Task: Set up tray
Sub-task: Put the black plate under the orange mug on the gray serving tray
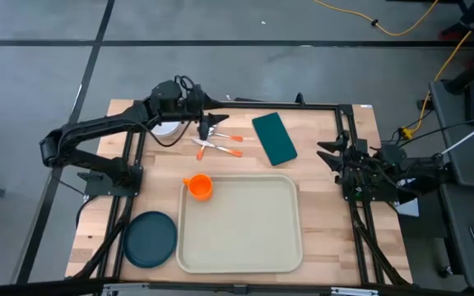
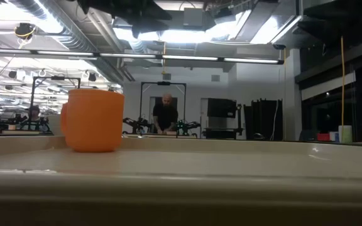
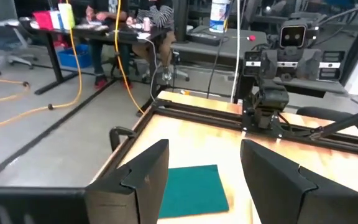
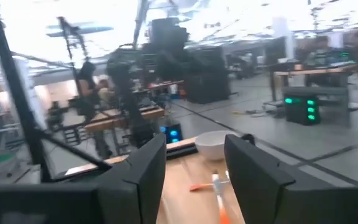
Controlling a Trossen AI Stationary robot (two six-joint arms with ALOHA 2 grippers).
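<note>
Beige tray (image 1: 245, 234) sits at the table's near edge, orange cup (image 1: 200, 187) in its far-left corner. Your left gripper (image 1: 213, 125) hangs spread and empty over the cutlery (image 1: 217, 145); the right gripper (image 1: 332, 154), also spread, waits at the right edge. Descend carelessly and you could scatter the cutlery.

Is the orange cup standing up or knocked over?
Standing up. The orange cup sits upright on its base inside the tray, at a far corner, its open mouth facing up in the high view.
</note>
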